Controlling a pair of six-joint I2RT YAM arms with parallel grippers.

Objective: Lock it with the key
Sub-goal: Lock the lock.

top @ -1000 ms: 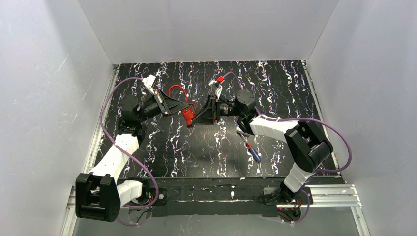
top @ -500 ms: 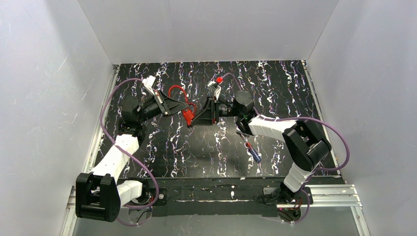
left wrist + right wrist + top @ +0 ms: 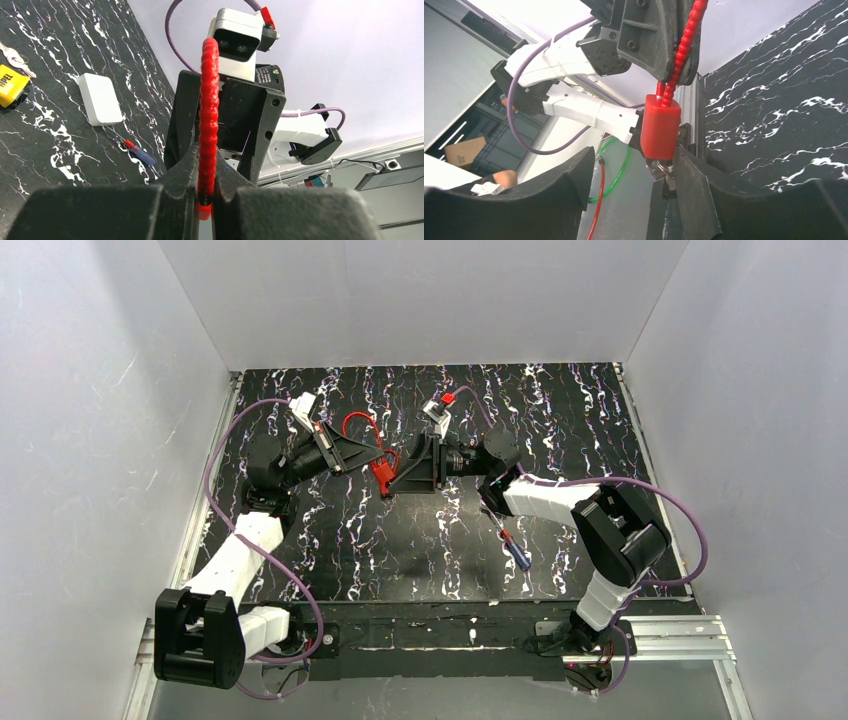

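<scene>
1. The left gripper [image 3: 206, 172] had its jaws pinched narrow on the red cable [image 3: 209, 100], which ran up between the fingers.
2. The cable looped back toward the left arm and met the top of the red lock [image 3: 660, 127].
3. The lock hung from the cable above the middle of the table [image 3: 400, 550], between the two grippers.
4. The right gripper [image 3: 634, 165] stood with its jaws wide, one finger on each side of the lock's lower end and neither clamping it.
5. A key [image 3: 665, 172] stuck out of the bottom of the lock, just beside one of the right fingers [image 3: 694, 195]; I cannot tell whether that finger touched it.
6. The grippers faced each other, the left one to the left of the lock and the right one to its right.
7. A screwdriver [image 3: 512, 548] with a blue and red handle lay on the table near the right arm.
8. A white box [image 3: 100, 99] lay just beside the screwdriver.
9. A yellow tape measure with keys beside it lay on the table, apart from the box.
</scene>
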